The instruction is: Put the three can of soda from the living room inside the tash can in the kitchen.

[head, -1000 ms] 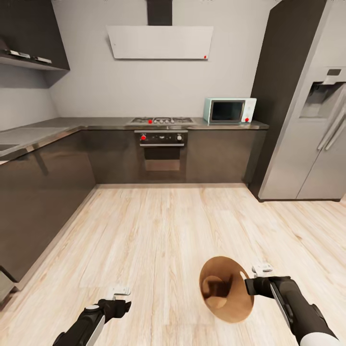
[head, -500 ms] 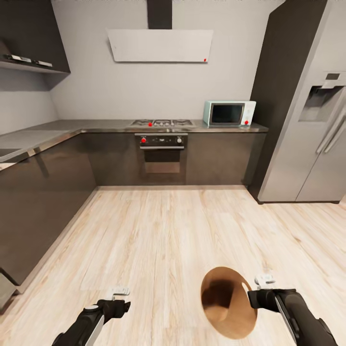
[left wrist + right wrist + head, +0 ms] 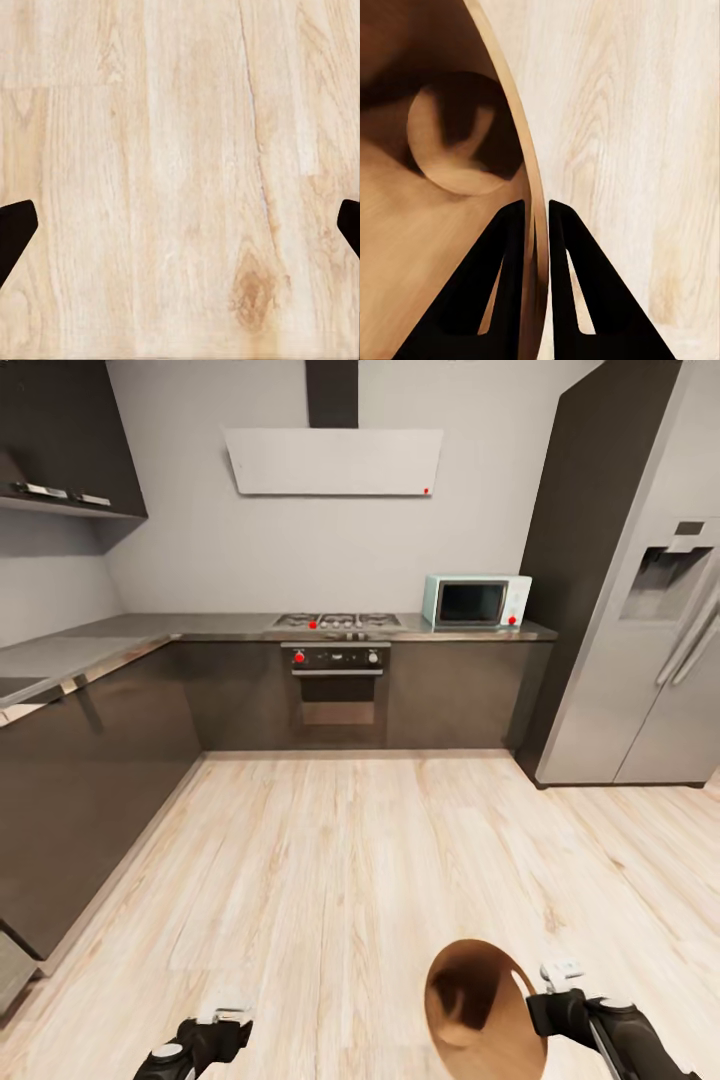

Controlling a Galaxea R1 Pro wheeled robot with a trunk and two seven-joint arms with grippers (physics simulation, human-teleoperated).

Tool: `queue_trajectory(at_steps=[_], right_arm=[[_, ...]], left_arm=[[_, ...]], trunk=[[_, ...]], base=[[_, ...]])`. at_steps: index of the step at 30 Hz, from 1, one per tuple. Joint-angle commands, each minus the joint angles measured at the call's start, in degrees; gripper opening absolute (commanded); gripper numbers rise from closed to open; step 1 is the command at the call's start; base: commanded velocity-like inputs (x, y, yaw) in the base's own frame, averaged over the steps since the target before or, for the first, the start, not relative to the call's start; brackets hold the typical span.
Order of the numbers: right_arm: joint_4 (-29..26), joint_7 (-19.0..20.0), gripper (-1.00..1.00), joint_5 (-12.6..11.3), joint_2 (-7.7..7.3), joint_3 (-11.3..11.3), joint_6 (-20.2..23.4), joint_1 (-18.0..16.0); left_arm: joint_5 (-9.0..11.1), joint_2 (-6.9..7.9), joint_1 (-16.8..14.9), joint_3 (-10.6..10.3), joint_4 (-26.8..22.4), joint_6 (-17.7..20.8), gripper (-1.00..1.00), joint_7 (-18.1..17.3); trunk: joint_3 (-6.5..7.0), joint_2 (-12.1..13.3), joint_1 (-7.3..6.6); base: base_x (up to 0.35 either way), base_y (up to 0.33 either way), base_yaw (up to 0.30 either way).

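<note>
Here the right gripper [image 3: 535, 217] pinches the bin [image 3: 480, 1005] rim, its open mouth facing up; the left gripper [image 3: 180, 225] is wide open, empty.

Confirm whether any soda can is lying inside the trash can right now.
No: the right wrist view looks into the tash can past the right gripper clamped on its rim, and its tan interior and round bottom are bare.

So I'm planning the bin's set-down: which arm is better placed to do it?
Right, probably. The right gripper already has its jaws closed over the tash can rim; the left gripper hangs open over bare floor.
</note>
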Motion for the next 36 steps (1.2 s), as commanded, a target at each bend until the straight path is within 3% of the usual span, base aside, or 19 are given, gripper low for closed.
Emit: queue_trajectory(at_steps=[1, 7, 10, 18, 20, 24, 26, 29, 36], right_arm=[[0.14, 0.37, -1.00, -0.67, -0.23, 0.01, -1.09, 0.48], [0.44, 0.45, -1.00, -0.80, -0.85, -0.01, -3.70, 4.06], [0.74, 0.43, -1.00, -0.93, -0.92, 0.00, -7.98, 6.03], [1.86, 0.26, -1.00, -1.13, -0.93, 0.01, -12.20, 9.55], [2.15, 0.18, -1.00, -1.18, -0.95, -0.03, -14.23, 10.88], [3.71, 0.08, -1.00, -1.25, -0.96, -0.39, -20.41, 12.79], [4.17, 0.11, -1.00, -1.26, -0.96, -2.02, -21.63, 13.11], [4.59, 0.72, -1.00, -1.18, -1.09, -6.35, -22.87, 13.41], [4.80, 1.13, -1.00, -1.30, -2.02, -7.85, -23.62, 13.48]], left_arm=[[0.04, 0.55, 0.39, 0.00, 1.41, -1.91, 1.00, 0.05], [0.36, 2.50, 0.99, 0.07, 12.52, -12.83, 1.00, 0.00], [0.41, 3.19, 1.08, 0.08, 16.76, -17.30, 1.00, -0.09], [0.51, 5.64, 3.00, 0.11, 18.94, -25.68, 1.00, -0.89], [0.52, 5.90, 3.76, 0.10, 19.08, -29.15, 1.00, -2.88], [0.55, 6.00, 4.57, 0.11, 19.13, -32.07, 1.00, -4.45], [0.58, 6.02, 4.81, 0.10, 19.14, -32.55, 1.00, -4.65], [0.61, 6.03, 6.15, 0.09, 19.12, -34.27, 1.00, -5.05], [0.40, 6.03, 6.96, 0.02, 19.14, -36.23, 1.00, -5.20]], trunk=[[0.19, 0.41, -0.23], [1.27, 2.82, -1.55], [1.81, 4.02, -2.20], [3.24, 7.23, -3.96], [3.60, 8.03, -4.40], [4.32, 9.64, -5.28], [4.68, 10.44, -5.72], [5.22, 11.64, -6.38], [6.48, 14.45, -7.92]], base=[[0.000, 0.000, 0.000], [0.000, 0.000, 0.000], [0.000, 0.000, 0.000], [0.000, 0.000, 0.000], [0.000, 0.000, 0.000], [0.000, 0.000, 0.000], [0.000, 0.000, 0.000], [0.000, 0.000, 0.000], [0.000, 0.000, 0.000]])
